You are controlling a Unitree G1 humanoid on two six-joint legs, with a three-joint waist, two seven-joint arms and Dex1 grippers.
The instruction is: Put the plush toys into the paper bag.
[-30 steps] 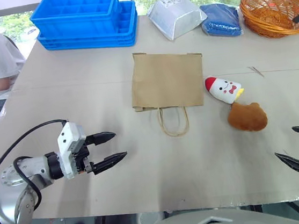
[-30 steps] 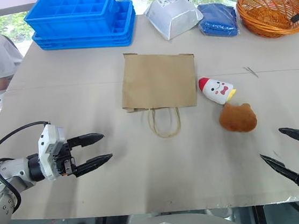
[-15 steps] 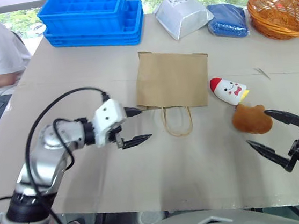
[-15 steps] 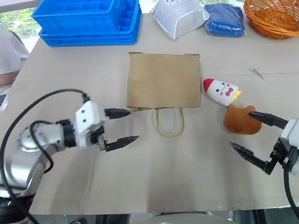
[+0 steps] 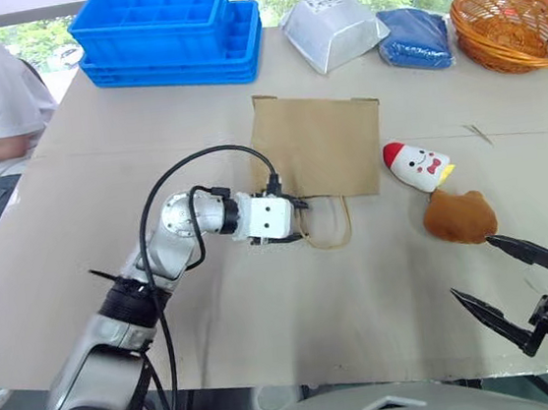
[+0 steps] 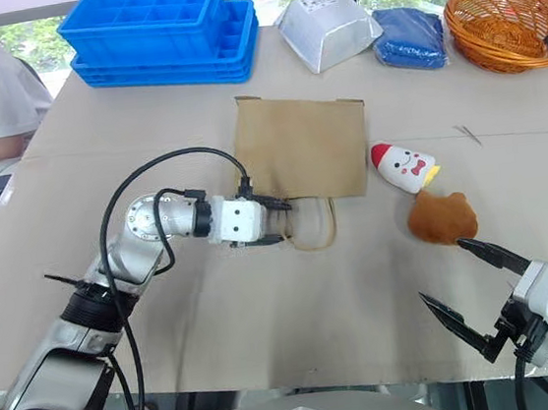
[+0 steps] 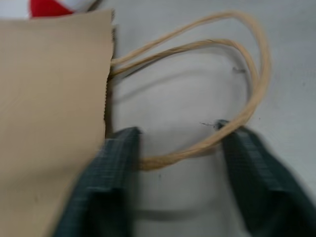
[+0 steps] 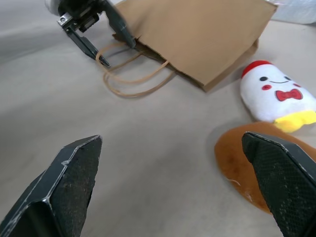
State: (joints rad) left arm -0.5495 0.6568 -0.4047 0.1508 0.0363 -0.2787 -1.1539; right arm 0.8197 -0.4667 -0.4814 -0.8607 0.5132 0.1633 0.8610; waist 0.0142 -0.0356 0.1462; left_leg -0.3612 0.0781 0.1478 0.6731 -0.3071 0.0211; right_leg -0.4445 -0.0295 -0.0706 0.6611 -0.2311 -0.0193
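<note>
Now left gripper [image 8: 101,38] straddles the paper bag's [image 5: 319,144] handles [image 7: 217,89] — jaws apart.

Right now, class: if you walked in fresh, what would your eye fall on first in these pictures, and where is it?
First, the left gripper at the paper bag in the table's middle, its fingers straddling the cord handles at the bag's mouth. Next, the two plush toys just right of the bag: the white one with a red top, and the brown one nearer the robot. The open right gripper waits close by the brown toy.
</note>
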